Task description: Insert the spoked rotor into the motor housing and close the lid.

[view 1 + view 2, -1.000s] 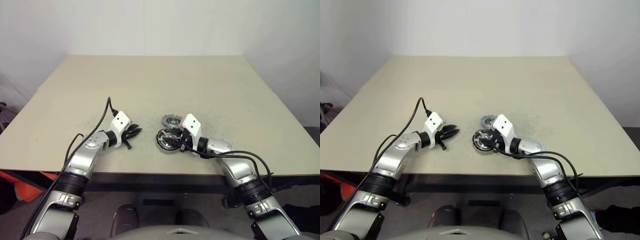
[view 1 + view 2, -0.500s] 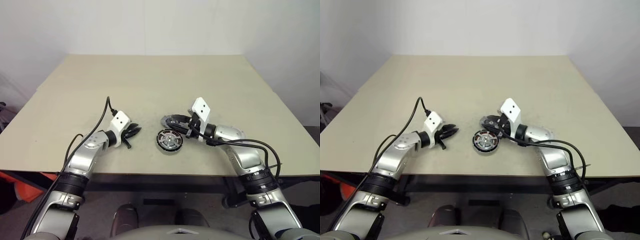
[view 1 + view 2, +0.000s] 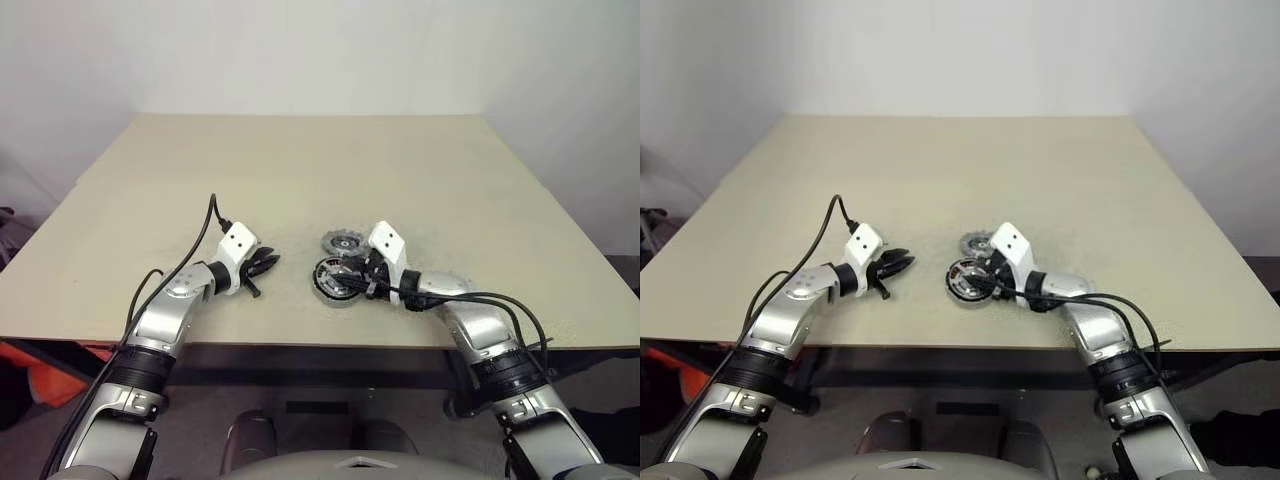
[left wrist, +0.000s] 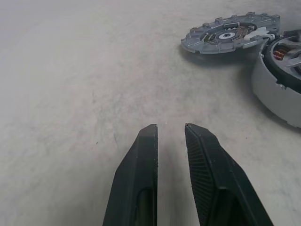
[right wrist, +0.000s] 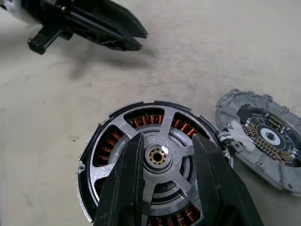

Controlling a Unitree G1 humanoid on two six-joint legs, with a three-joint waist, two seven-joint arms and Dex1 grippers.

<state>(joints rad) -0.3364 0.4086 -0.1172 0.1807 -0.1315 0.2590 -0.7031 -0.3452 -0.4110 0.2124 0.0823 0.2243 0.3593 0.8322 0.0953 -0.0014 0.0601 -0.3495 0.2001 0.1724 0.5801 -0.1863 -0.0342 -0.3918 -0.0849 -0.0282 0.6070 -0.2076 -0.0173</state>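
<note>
right hand (image 5: 162, 155) low over spoked rotor (image 5: 155, 157) | fingers apart

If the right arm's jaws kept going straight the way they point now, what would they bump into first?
Most likely the spoked rotor sitting in the motor housing: the right gripper has its open jaws straddling the rotor's hub from close above.

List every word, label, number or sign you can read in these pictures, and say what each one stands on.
None: no readable text anywhere.
The lid carries a dark inner board with fine markings, too small to read.
The spoked rotor, motor housing and table are unmarked.
</note>
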